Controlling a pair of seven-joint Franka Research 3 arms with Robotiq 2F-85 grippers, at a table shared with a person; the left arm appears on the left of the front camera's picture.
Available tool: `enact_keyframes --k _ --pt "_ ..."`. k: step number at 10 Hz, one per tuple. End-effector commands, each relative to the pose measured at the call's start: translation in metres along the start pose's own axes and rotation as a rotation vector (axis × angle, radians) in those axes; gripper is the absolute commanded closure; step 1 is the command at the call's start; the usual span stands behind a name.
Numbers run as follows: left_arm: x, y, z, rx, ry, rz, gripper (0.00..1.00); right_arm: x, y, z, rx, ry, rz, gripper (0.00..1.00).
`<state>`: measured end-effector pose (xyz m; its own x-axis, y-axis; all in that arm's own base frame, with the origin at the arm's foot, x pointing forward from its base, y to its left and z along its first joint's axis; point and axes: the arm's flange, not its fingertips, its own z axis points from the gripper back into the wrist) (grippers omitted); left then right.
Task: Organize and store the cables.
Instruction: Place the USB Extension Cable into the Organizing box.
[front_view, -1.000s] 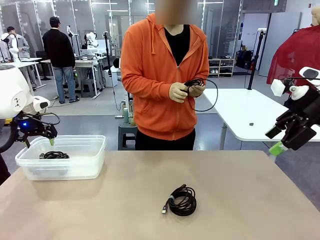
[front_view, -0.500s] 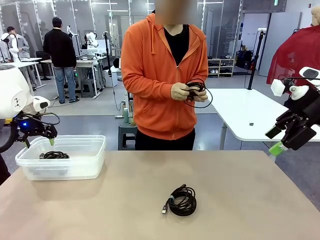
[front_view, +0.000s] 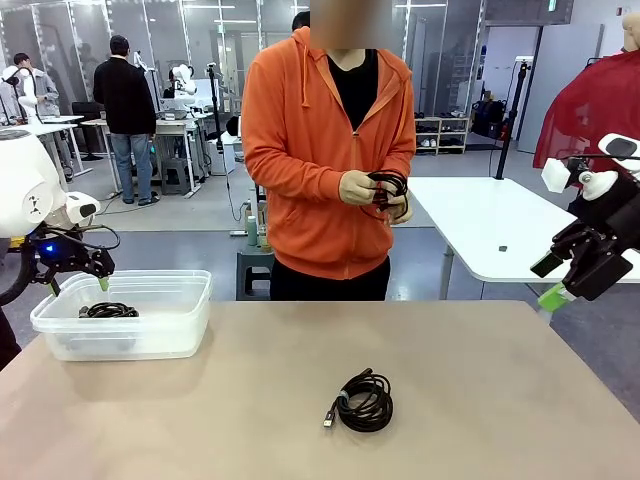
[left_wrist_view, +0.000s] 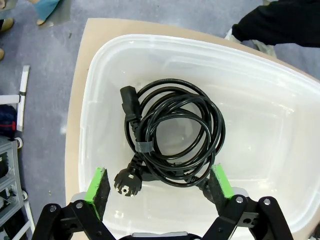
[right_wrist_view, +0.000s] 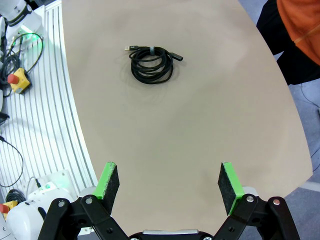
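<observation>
One coiled black cable (front_view: 366, 401) lies on the tan table, near its middle; the right wrist view has this cable (right_wrist_view: 150, 62) far ahead of the fingers. A second coiled cable (front_view: 110, 310) with a power plug rests inside the clear plastic bin (front_view: 190, 300) at the left. My left gripper (front_view: 80, 284) hovers open over that bin, and the cable (left_wrist_view: 172, 142) lies below its spread pads (left_wrist_view: 100, 187). My right gripper (front_view: 550, 282) hangs open beyond the table's right edge, holding nothing. The person holds a third cable (front_view: 388, 190) in both hands at chest height.
The person in an orange hoodie (front_view: 300, 150) stands at the far side of the table. A white table (front_view: 500, 220) stands behind at the right. A red emergency button (right_wrist_view: 19, 80) and loose wires sit beside the table's near edge.
The person has drawn the hanging loop of the cable into a tighter bundle between both hands. Neither arm has moved.
</observation>
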<state>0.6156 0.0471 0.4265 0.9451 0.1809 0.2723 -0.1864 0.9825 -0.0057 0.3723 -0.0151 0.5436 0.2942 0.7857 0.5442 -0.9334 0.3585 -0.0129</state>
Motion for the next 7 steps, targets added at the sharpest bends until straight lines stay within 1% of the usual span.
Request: enact_keyframes --k 1,2,3,5,6,7 --pt "-0.002 0.003 0.017 -0.003 -0.019 -0.076 0.0 0.003 -0.002 0.0 -0.007 -0.003 -0.004 0.0" --pt "-0.006 0.008 0.033 -0.036 -0.032 -0.133 0.0 0.003 -0.002 0.0 -0.007 -0.003 -0.004 0.0" --pt "-0.011 0.012 0.049 -0.039 -0.02 -0.168 0.0 0.003 -0.002 0.0 -0.007 -0.003 -0.004 0.0" --pt "-0.029 0.012 0.097 -0.053 -0.016 -0.299 0.0 0.003 -0.002 0.0 -0.007 -0.003 -0.004 0.0" --pt "-0.048 0.005 0.113 -0.052 -0.066 -0.344 0.0 0.003 -0.002 0.0 -0.007 -0.003 -0.004 0.0" --pt "-0.071 -0.002 0.125 -0.128 -0.159 -0.399 0.0 0.003 -0.002 0.0 -0.007 -0.003 -0.004 0.0"
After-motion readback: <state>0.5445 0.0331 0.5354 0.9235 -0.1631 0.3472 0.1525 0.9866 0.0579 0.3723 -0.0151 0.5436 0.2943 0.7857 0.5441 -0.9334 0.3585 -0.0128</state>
